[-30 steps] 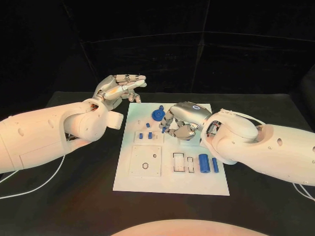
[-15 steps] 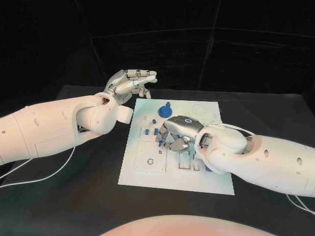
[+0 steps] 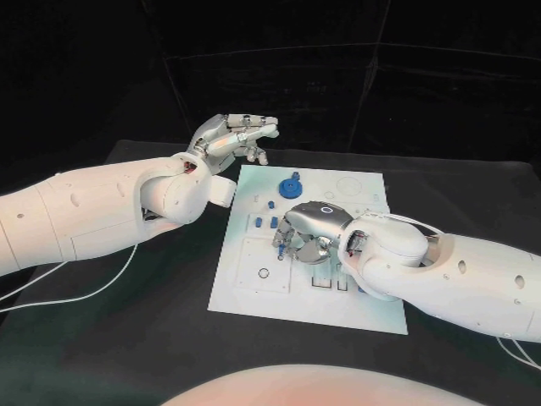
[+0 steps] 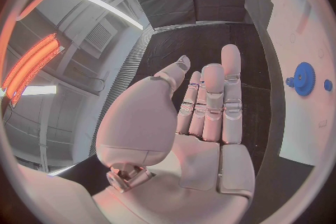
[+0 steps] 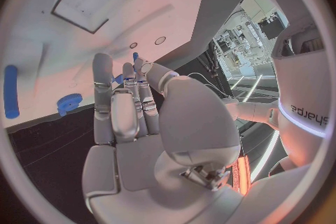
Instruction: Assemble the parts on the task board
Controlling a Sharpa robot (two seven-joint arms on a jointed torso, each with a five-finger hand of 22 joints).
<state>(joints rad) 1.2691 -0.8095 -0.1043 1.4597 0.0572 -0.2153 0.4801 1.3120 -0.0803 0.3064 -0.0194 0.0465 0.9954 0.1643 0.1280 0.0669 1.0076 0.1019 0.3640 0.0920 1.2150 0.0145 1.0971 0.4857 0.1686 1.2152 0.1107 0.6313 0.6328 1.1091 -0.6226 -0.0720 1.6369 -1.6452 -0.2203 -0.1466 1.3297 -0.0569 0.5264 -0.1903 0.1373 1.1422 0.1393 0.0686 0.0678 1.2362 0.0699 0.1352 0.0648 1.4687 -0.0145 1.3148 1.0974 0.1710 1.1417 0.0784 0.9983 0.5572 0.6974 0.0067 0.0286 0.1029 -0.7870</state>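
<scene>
The white task board (image 3: 253,292) lies in the middle of the black table. My right hand (image 3: 309,228) reaches down onto the board's middle. Its thumb and a finger pinch a small blue peg (image 5: 135,56), which also shows in the head view (image 3: 279,246). My left hand (image 3: 237,135) hovers off the board's far left corner, fingers apart and palm (image 4: 203,123) empty. A blue gear (image 3: 292,184) stands at the far end of the board, and two short blue pegs (image 3: 257,222) stand just left of my right hand.
A square plate with round holes sits in the board's near left part. The right wrist view shows the blue gear (image 5: 69,103) and a blue cylinder (image 5: 10,91) on the board. My right forearm (image 3: 466,275) crosses the board's right edge.
The whole picture has shifted with the camera. My right hand has settled a little lower over the board's middle. My left hand stays raised by the far left corner.
</scene>
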